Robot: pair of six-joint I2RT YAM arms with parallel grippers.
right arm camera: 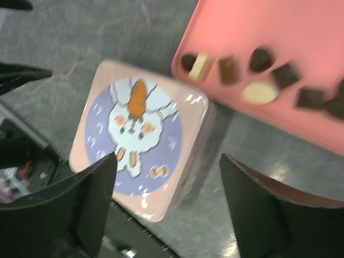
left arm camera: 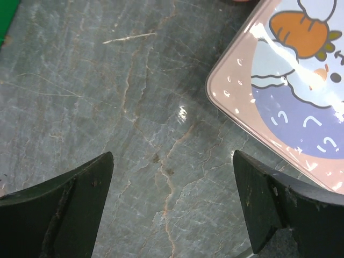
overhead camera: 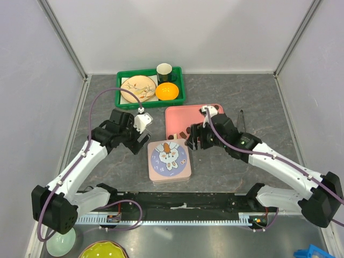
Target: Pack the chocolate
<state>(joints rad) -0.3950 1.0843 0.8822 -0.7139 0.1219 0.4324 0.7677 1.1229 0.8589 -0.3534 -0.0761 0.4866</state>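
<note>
The chocolate (right arm camera: 259, 92) lies as several dark and cream pieces along the near edge of a pink tray (right arm camera: 279, 32); in the top view a few pieces (overhead camera: 181, 134) show beside the right wrist. A closed pink tin (overhead camera: 170, 159) with a rabbit and carrot lid (right arm camera: 137, 121) sits in front of the tray. My right gripper (right arm camera: 167, 158) hovers open above the tin's right corner, holding nothing. My left gripper (left arm camera: 173, 155) is open over bare table just left of the tin (left arm camera: 290, 91), its fingers apart from it.
A green tray (overhead camera: 122, 80) at the back holds a patterned plate (overhead camera: 137, 87), a dark cup (overhead camera: 164, 71) and an orange bowl (overhead camera: 167, 91). A thin dark tool (overhead camera: 241, 121) lies right of the pink tray. Bowls (overhead camera: 102, 250) sit at the near left corner.
</note>
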